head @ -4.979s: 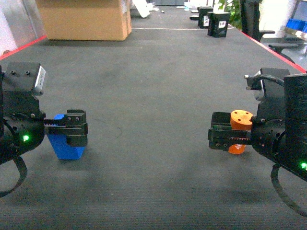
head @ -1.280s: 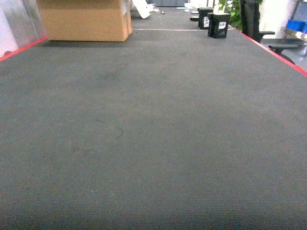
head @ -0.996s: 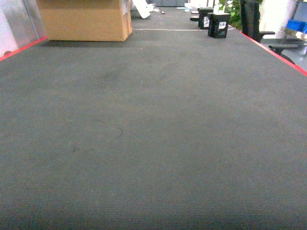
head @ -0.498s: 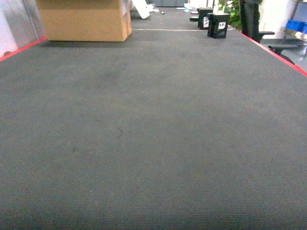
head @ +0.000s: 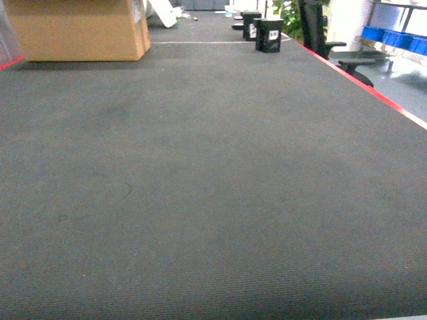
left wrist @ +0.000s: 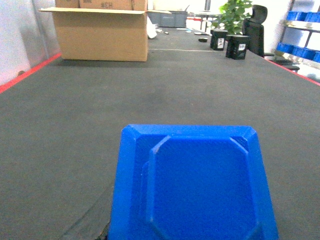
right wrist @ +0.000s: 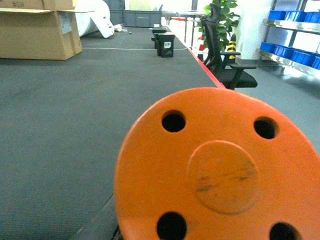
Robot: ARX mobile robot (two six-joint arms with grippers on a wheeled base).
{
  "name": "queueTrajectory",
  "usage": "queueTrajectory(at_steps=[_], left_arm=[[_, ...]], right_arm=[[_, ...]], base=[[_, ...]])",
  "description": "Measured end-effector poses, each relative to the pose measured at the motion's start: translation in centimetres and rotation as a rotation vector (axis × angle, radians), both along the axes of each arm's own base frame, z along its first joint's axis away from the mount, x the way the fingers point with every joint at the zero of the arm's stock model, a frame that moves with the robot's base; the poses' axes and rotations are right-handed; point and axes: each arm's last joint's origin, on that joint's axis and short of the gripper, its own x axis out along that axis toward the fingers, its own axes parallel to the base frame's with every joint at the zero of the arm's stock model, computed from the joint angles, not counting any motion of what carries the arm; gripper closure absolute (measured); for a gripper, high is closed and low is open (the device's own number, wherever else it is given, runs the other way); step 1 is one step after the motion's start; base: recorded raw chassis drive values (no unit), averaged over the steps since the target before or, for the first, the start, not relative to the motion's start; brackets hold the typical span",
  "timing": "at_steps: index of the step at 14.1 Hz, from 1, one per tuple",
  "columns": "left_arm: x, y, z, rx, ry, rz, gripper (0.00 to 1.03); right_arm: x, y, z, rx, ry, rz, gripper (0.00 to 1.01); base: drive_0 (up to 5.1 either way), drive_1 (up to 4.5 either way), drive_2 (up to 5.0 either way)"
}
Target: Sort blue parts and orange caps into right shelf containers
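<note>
Head view: dark grey desk (head: 200, 187), red-edged on its right side. No arm, fingers or part shows in this view.

Left wrist view: blue part (left wrist: 192, 185) fills the lower frame, close under the camera, carried above the desk surface. The fingers themselves are not visible, so cannot tell from the picture whether they are clenched; the part's position hard against the lens suggests it is being carried. Octagonal raised face toward camera; long axis not readable.

Right wrist view: orange cap (right wrist: 215, 170) fills the lower right, round face with 4 visible holes and a central boss turned to the camera. Fingers again hidden behind it; clenched or released cannot be told, though carrying seems likely.

Destination: right shelf containers (head: 393, 39) show as bright blue crates on a rack off the desk's right edge, far right in the head view. Same blue crates at (right wrist: 290, 50) in the right wrist view, and a glimpse at (left wrist: 302, 50) in the left wrist view. An office chair (right wrist: 225, 60) stands between desk edge and shelf.

Other: cardboard box (head: 77, 30) at far left, 2 black boxes (head: 263, 33) at the far end.

Key relation: the shelf lies to the right and ahead of both carried pieces, well apart, beyond the desk edge. Right arm is the nearer. Judgement: base must turn right and close in before either piece can be dropped.
</note>
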Motion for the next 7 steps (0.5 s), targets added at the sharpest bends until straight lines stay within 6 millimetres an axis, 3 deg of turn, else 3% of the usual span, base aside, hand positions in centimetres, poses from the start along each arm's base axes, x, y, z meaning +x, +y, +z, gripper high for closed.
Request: queueTrajectory(at_steps=[7], left_arm=[[0.00,0.00,0.00,0.000,0.000,0.000,0.60]], right_arm=[[0.00,0.00,0.00,0.000,0.000,0.000,0.56]], base=[[-1.6,-1.59,-1.6]])
